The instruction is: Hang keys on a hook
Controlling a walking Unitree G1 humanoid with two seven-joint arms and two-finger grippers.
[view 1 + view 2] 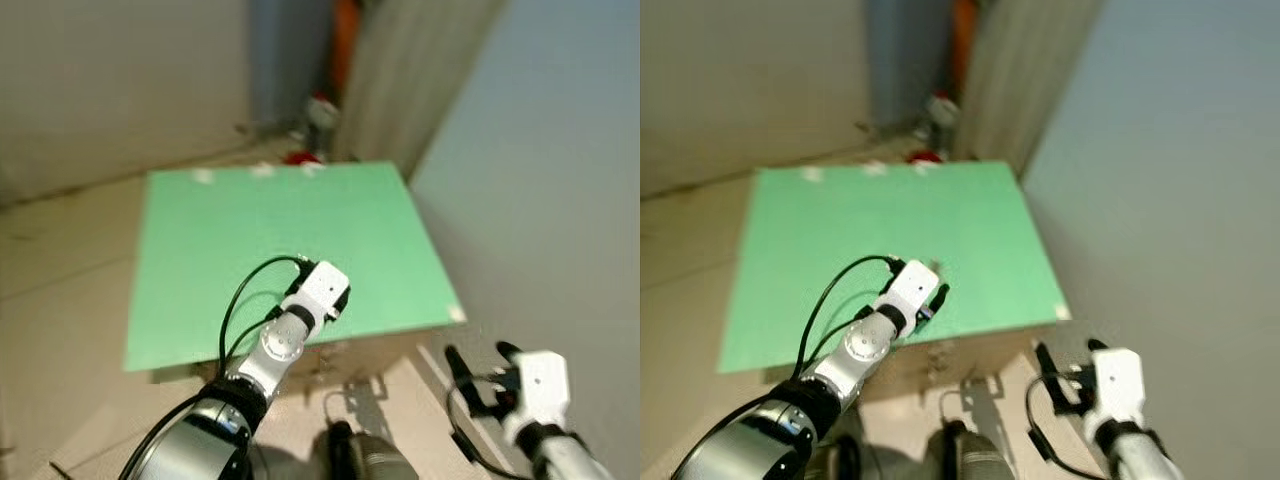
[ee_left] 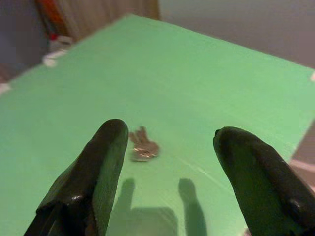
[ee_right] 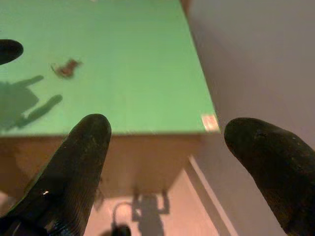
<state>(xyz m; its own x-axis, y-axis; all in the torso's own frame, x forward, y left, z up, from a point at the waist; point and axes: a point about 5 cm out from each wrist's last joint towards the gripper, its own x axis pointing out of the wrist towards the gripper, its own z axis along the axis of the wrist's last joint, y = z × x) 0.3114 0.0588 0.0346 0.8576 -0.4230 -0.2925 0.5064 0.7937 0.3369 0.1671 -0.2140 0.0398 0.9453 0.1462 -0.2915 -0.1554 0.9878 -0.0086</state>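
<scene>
A small bunch of silvery keys lies flat on the green table top. In the left wrist view my left gripper hangs open just above the table, and the keys lie a short way ahead of its fingers, nearer one finger than the other. From the head, the left wrist is over the table's near part. My right gripper is open and holds nothing, off the table past its near right corner and higher than the top. From its wrist view the keys lie far across the green surface.
A pale wall runs close along the table's right side. A curtain and a red and white object stand beyond the far edge. Bits of white tape mark the far edge and the near right corner. Beige floor lies on the left.
</scene>
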